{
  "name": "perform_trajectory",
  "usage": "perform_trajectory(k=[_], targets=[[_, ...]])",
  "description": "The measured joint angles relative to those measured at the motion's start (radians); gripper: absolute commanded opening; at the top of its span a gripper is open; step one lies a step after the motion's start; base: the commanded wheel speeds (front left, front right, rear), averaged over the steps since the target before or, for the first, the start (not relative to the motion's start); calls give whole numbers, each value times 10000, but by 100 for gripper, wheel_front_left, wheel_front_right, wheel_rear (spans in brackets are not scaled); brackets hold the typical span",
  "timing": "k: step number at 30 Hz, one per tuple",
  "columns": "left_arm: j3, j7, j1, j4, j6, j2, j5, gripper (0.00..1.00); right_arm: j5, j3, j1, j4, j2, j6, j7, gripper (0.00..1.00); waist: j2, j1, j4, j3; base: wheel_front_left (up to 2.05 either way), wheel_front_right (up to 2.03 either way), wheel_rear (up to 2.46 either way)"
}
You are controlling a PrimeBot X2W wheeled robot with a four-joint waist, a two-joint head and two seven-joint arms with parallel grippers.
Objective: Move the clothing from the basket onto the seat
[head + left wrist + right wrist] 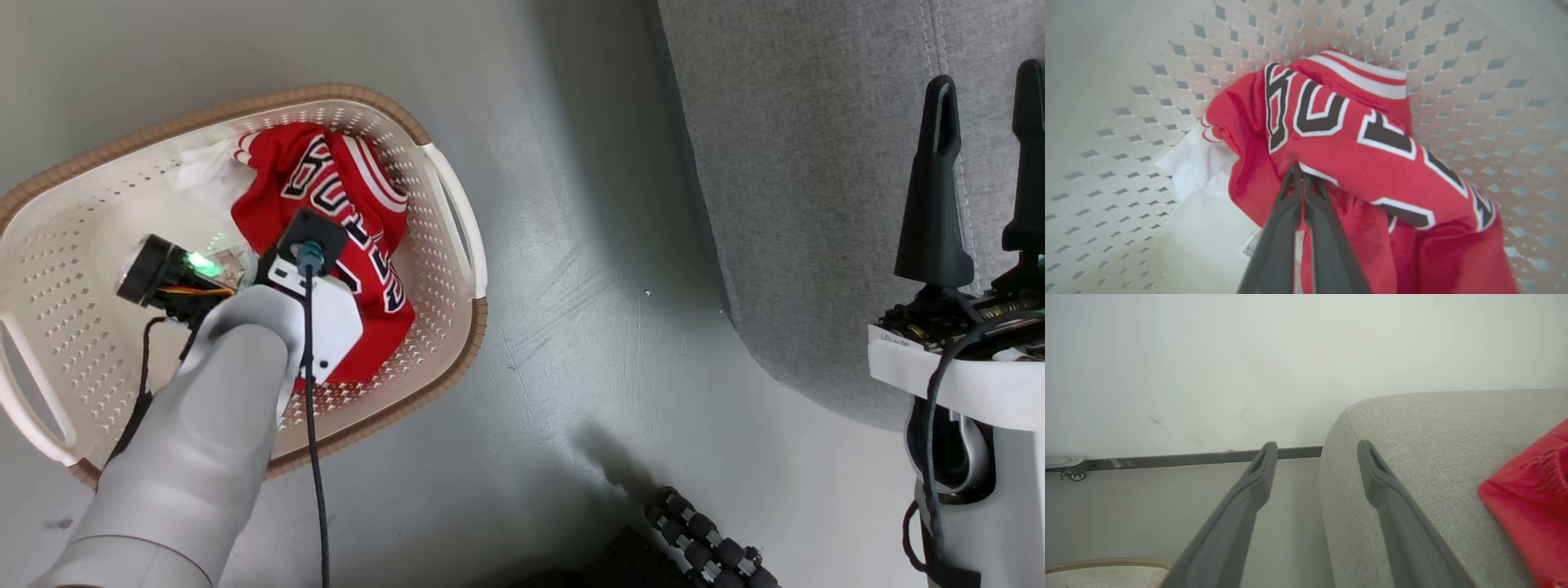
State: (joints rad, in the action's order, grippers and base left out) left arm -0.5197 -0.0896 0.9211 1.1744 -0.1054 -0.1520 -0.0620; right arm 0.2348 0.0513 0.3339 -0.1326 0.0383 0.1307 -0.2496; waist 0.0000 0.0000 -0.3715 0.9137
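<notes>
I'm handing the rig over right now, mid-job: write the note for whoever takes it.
Left gripper: shut on the red lettered basketball jersey, inside the cream perforated plastic basket.
Right gripper: open, empty, by the large grey woven-fabric seat.
Done: one red garment lies on the seat.
Left: carry the jersey over; a white cloth lies beside it.

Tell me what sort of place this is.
Probably a plain indoor room, home-like or a mock living space: a grey upholstered seat, a laundry basket holding a red jersey on a smooth grey floor, and a bare white wall with dark skirting.
</notes>
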Motion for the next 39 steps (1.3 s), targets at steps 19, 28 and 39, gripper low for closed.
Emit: perform_trajectory(k=[19,28,39], targets=[[290,-1413,-100,-414,-268,142,414,0,-58,-65,408,155,8,0,0,100,0,0,640,-461,0,0,0],[345,-1590,-669,-1116,-372,194,562,0,-600,-52,492,372,13,0,0,100,0,0,1040,-927,0,0,0],[364,-1622,-1140,-3457,-654,263,596,0,-980,-25,606,560,40,0,-2,100,0,0,1470,-1503,0,0,0]])
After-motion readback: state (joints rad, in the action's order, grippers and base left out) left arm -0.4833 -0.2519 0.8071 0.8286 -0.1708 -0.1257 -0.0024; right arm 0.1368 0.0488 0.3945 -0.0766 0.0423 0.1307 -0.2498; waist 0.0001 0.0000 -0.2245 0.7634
